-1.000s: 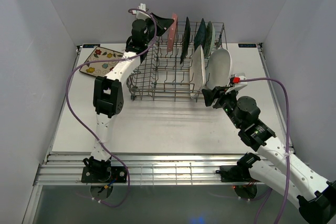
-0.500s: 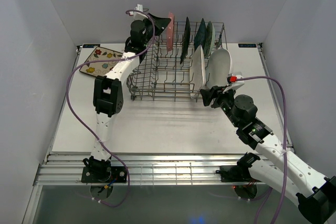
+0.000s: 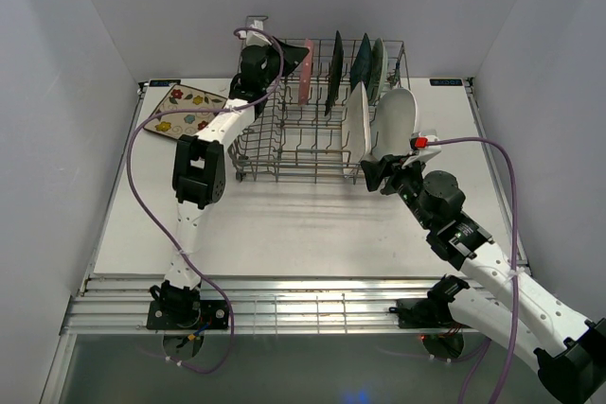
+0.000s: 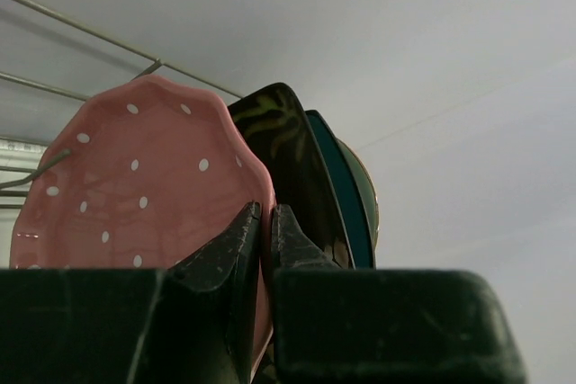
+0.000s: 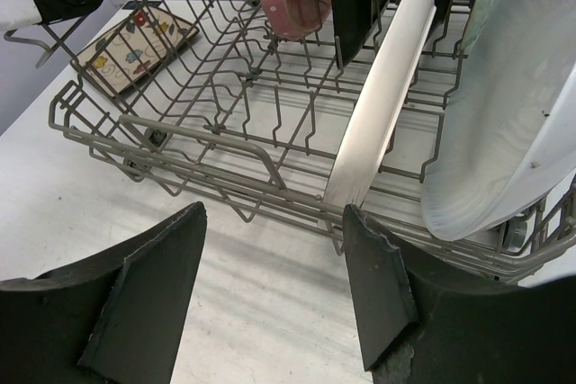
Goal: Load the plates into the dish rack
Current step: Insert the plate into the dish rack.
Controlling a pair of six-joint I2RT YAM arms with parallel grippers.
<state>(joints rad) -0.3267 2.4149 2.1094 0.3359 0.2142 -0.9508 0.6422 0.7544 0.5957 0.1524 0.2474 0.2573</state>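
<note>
A white table [image 3: 284, 224] stands enclosed by plain grey walls [image 3: 57, 63].

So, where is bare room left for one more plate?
Free: the near-left tines of the dish rack, between its front rim and the pink dotted plate; also the table in front of the rack. Crowded: its far row and right end, with the white rectangular plate and white oval plate.

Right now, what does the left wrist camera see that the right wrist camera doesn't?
Only the left wrist view: the left gripper pinching the pink dotted plate by its rim, and its white dots. Only the right wrist view: the open right gripper, the dish rack, the white rectangular plate and white oval plate standing in it, and the cream floral plate flat on the table. Both: the pink plate with the dark patterned plate beside it.
</note>
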